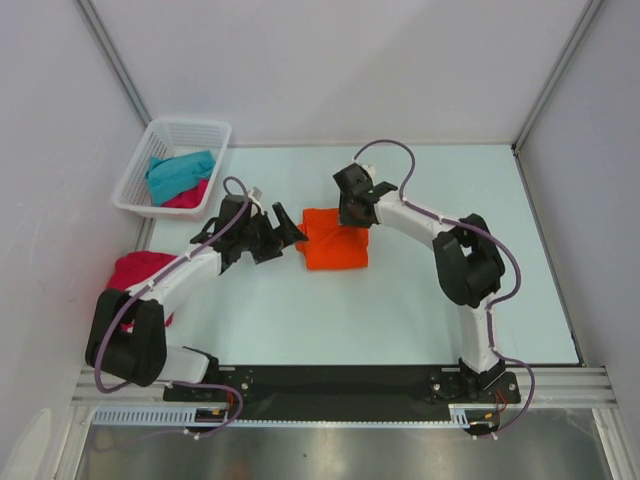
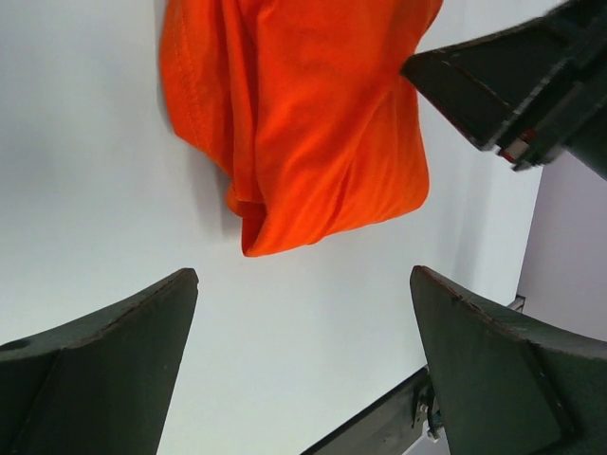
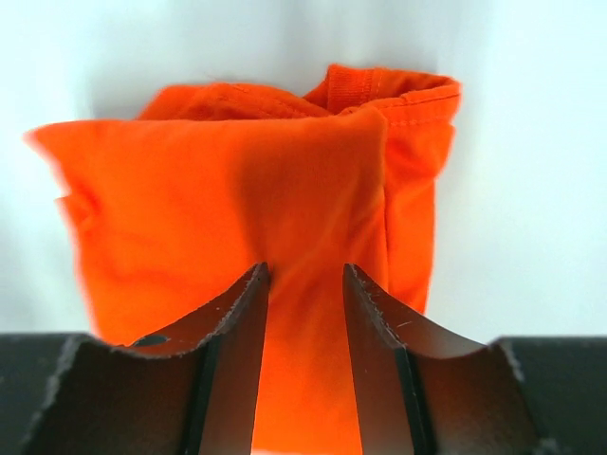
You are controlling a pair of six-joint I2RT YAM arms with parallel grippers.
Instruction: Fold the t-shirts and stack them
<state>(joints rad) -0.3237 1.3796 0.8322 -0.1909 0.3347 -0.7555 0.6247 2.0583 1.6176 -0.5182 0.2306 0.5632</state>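
Observation:
A folded bright orange t-shirt (image 1: 338,250) (image 2: 303,123) (image 3: 209,190) lies on the table at its middle. My right gripper (image 1: 352,215) (image 3: 305,270) is over the shirt's far edge. Its jaws stand part open, its tips hover over the cloth, and orange cloth shows through the gap between them. Just left of the shirt my left gripper (image 1: 280,238) (image 2: 303,275) hovers wide open over bare table with nothing in it. A teal t-shirt (image 1: 180,172) and a pink one (image 1: 190,195) lie crumpled in the basket. Another pink t-shirt (image 1: 140,268) lies at the table's left edge, partly hidden by my left arm.
The white lattice basket (image 1: 180,125) stands at the far left corner. Walls close the table in on the left, back and right. The black base rail (image 1: 340,380) runs along the near edge. In the left wrist view the right gripper's body (image 2: 512,85) shows beside the shirt.

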